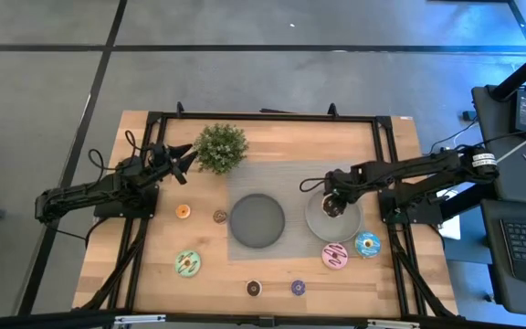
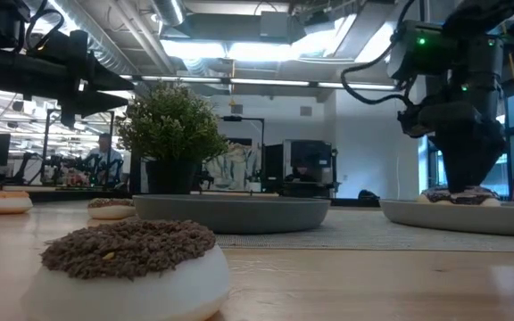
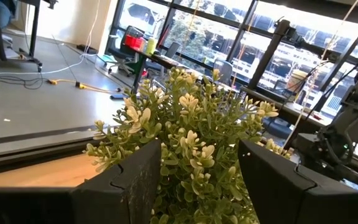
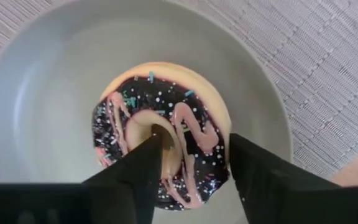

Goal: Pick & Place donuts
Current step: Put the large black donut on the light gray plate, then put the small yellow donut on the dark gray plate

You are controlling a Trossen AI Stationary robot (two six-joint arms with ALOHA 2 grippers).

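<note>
While the low view shows a dark gripper body over the donut in the pale grey bowl (image 2: 458, 214), we see in the right wrist view that the right gripper (image 4: 191, 155) has one finger tip in the hole of the chocolate donut (image 4: 163, 134) and the other at its outer edge. We cannot tell whether its fingers grip the ring or stand loose around it. The donut lies flat in the bowl's middle.

From above, we find the right arm reaching in from the table's right side, bent down over the bowl. Just beside the bowl lie the pink donut (image 1: 335, 256) and the blue donut (image 1: 367, 244).

Farther off, the left gripper (image 1: 179, 163) waits with fingers apart, level and pointed at the potted plant (image 1: 220, 147).
</note>
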